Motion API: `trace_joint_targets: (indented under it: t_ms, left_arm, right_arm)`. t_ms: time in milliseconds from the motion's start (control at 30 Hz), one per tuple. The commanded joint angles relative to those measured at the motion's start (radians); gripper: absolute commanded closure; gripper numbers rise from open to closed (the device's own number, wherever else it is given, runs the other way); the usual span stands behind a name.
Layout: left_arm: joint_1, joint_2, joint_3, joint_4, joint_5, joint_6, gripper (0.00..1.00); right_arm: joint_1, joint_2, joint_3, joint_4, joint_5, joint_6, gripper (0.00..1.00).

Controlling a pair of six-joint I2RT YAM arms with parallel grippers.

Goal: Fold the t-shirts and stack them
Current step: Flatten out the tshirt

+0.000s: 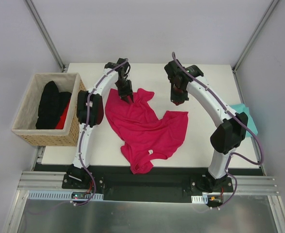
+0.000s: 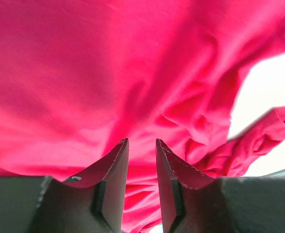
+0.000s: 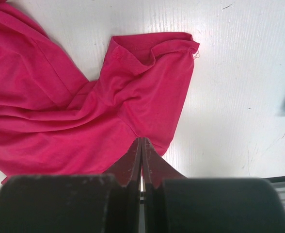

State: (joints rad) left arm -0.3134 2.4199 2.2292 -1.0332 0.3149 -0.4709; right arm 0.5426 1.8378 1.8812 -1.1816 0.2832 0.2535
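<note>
This pink shirt (image 1: 142, 127) is soft and floppy, so I'd pinch a sleeve edge (image 3: 150, 41). My left gripper (image 2: 142, 141) is apart, my right gripper (image 3: 141, 141) together.

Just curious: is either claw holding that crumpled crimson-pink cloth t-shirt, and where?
Neither, it seems: left gripper open over the crimson-pink t-shirt, right gripper shut, empty.

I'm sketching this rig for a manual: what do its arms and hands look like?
The left arm and right arm have white links, black joints and a purplish cable alongside. The left hand and right hand each end in two dark tapered fingers.
</note>
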Motion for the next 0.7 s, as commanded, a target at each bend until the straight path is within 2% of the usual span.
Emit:
trace_joint_targets:
  t_ms: [0, 300, 667]
  left_arm:
    - [0.053, 0.051, 0.047, -0.057, 0.027, 0.02, 0.73]
    - [0.151, 0.077, 0.061, -0.028, 0.047, -0.015, 0.92]
    - [0.255, 0.033, 0.052, 0.053, 0.035, -0.075, 0.93]
  right_arm:
    - [-0.006, 0.001, 0.045, -0.023, 0.005, 0.027, 0.99]
    - [-0.004, 0.008, 0.084, -0.064, 0.008, 0.067, 0.99]
    - [0.002, 0.054, 0.156, -0.087, -0.009, 0.084, 0.99]
